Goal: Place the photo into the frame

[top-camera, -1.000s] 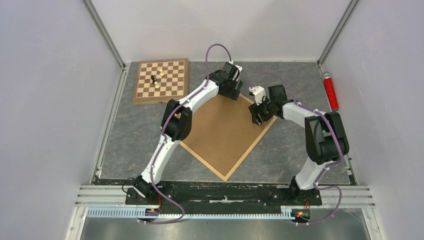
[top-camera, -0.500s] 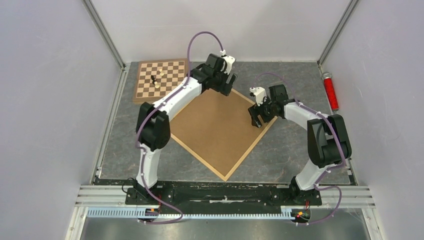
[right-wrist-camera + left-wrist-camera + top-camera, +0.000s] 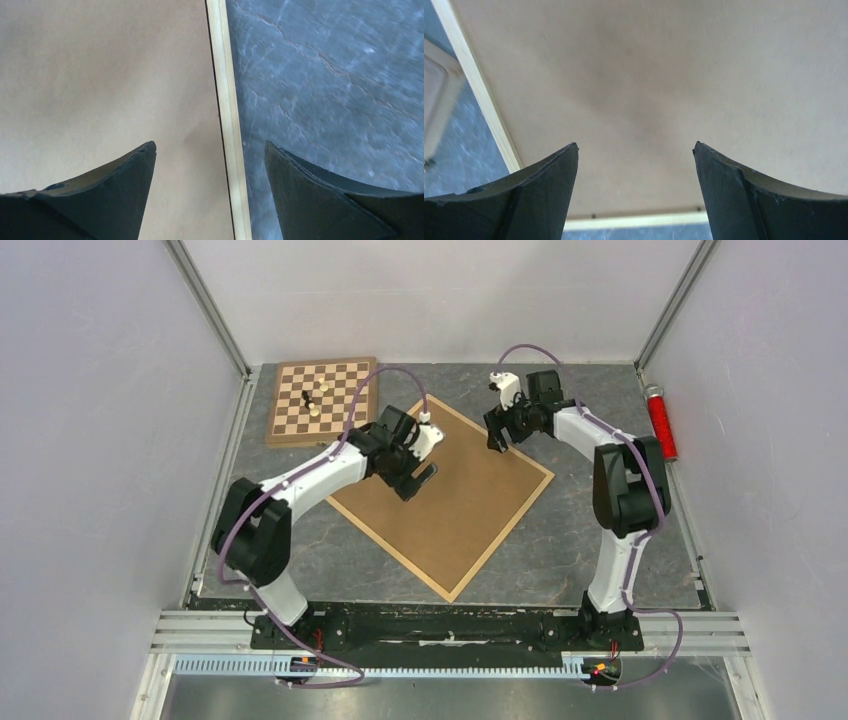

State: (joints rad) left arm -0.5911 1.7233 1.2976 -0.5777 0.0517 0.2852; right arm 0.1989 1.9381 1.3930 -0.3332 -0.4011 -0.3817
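Observation:
The frame (image 3: pixel 502 538), thin light wood, lies flat on the table turned like a diamond, with a brown backing board (image 3: pixel 470 505) filling it. The photo is not in view. My left gripper (image 3: pixel 418 480) hangs open over the board's left part; the left wrist view shows bare board (image 3: pixel 649 75) between its fingers and the frame's border (image 3: pixel 480 95) to the left. My right gripper (image 3: pixel 495 435) stands open above the frame's far right edge, its fingers straddling the wooden border (image 3: pixel 225 100), holding nothing.
A checkered chessboard (image 3: pixel 345 390) with a few pieces lies at the back left, close to the frame's far corner. A red cylinder (image 3: pixel 661 423) rests along the right wall. Grey table (image 3: pixel 600 540) surrounds the frame.
My left gripper has drawn back from the frame's far corner to over the board's left part. My right gripper has moved from the right corner toward the far edge. Both jaws opened wider.

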